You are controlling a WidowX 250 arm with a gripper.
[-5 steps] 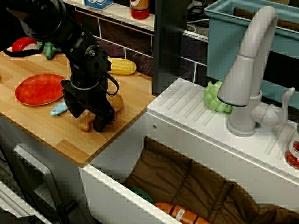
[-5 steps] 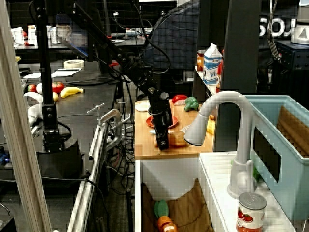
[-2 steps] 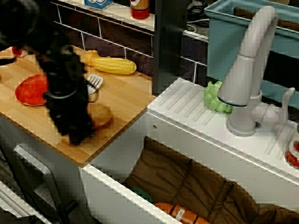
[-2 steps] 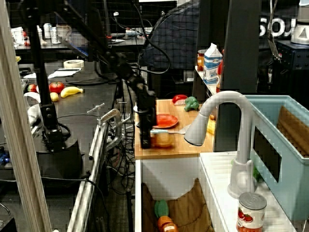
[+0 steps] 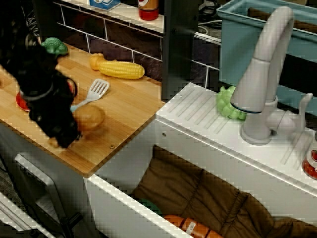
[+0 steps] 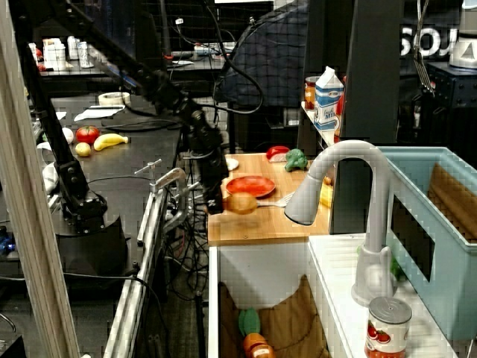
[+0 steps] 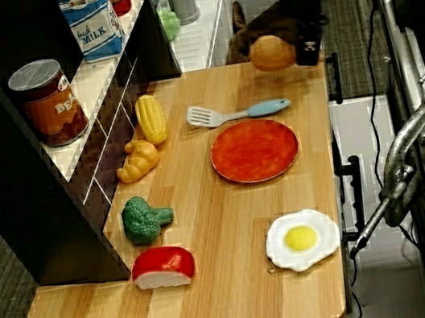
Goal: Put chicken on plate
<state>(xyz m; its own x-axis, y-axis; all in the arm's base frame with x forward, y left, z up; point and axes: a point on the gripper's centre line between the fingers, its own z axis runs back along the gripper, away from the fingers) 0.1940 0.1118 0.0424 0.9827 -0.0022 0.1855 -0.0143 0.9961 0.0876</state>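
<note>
I see the chicken (image 7: 271, 52) raised at the far right edge of the wooden counter (image 7: 210, 241), against the dark gripper (image 7: 305, 39).

The plate (image 7: 254, 149) lies bare mid-counter, apart from the chicken; just beyond it lies a spatula (image 7: 236, 112). Left of these I see a corn cob (image 7: 150, 118), a croissant (image 7: 138, 160) and broccoli (image 7: 143, 219). Nearest me are a red-and-white piece (image 7: 164, 267) and a fried egg (image 7: 302, 239). On the left shelf stand a can (image 7: 48, 101) and a milk carton (image 7: 92, 20). I cannot make out how the jaws stand.
</note>
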